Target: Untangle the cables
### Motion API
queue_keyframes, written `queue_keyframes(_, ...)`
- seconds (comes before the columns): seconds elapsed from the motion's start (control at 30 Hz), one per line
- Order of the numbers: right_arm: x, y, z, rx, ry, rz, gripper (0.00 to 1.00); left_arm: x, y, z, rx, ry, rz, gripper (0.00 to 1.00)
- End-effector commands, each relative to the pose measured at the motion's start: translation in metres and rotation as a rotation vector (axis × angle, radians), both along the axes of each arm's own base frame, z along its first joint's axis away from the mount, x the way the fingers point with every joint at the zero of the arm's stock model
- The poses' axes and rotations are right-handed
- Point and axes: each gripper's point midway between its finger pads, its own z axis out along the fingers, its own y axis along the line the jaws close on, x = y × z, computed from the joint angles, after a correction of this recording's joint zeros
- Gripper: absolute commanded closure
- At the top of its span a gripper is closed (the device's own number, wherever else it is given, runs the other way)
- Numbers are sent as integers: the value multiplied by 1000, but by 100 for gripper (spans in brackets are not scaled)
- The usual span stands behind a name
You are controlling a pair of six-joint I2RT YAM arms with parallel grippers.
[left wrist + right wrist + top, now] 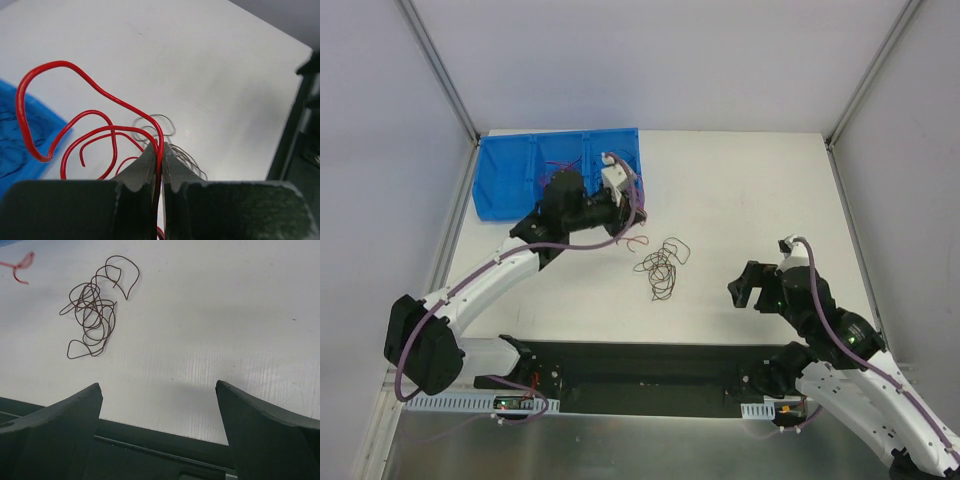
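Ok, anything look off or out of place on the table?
Nothing spilled or damaged. The left tool is shut on a red cable near the blue bin; the dark cable tangle lies loose mid-table, and the right tool is open and empty.

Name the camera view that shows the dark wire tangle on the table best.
Right wrist: the dark wire tangle lies whole and unobstructed, each loop traceable. Top external shows it small, mid-table. Left wrist shows only a few loops peeking past the left gripper.

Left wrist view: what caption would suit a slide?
Shut left gripper pinching a red cable over the white table.
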Motion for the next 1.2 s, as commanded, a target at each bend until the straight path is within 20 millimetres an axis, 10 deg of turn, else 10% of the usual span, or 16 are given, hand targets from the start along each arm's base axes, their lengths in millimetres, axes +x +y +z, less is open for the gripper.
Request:
queue_keyframes(0.0, 10, -2, 1, -51, -67, 19, 2, 65, 41, 44, -84, -8, 293, 100)
queue_keyframes(0.47, 16, 14, -16, -2, -125, 80, 2, 212, 173, 82, -68, -92, 870, 100)
queue_keyframes(0.93, 16, 17, -14, 3, -137, 101, 2, 290, 204, -53, -121, 315, 987, 100)
queue_keyframes(1.17, 16, 18, -16, 1, -122, 106, 2, 284, 218, -74, -60, 390, 1060, 43)
